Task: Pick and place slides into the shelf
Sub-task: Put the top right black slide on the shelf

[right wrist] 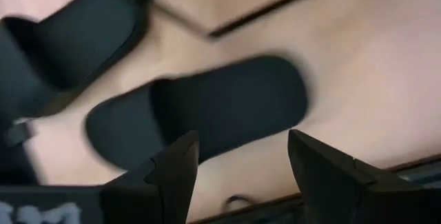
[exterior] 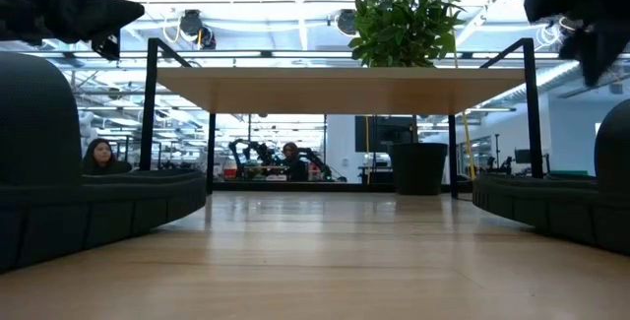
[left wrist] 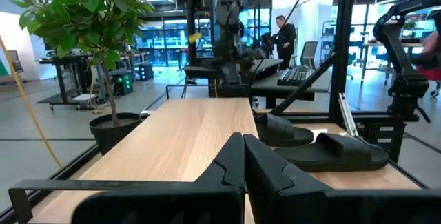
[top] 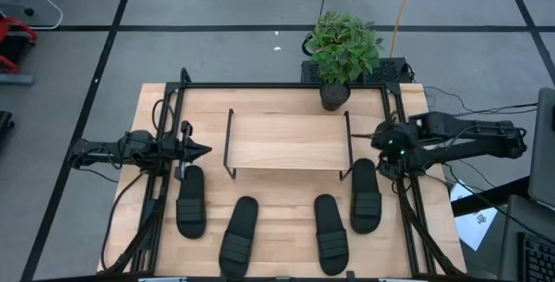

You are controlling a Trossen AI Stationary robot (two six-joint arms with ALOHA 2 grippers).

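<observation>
**Four slides on the table, shelf board bare**

The shelf point(top: 286, 141) stands mid-table. Four slides point(top: 243, 234) are lined up between it and the table's near edge, with gaps between them. The left gripper point(top: 201, 151), fingers pressed together, is held above the left edge. The right gripper point(top: 378, 134), fingers spread, is held above the rightmost slide point(top: 366, 195).

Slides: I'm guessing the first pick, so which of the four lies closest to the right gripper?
The rightmost slide, directly below the open right gripper at the shelf's right end; the other three lie farther left.
</observation>
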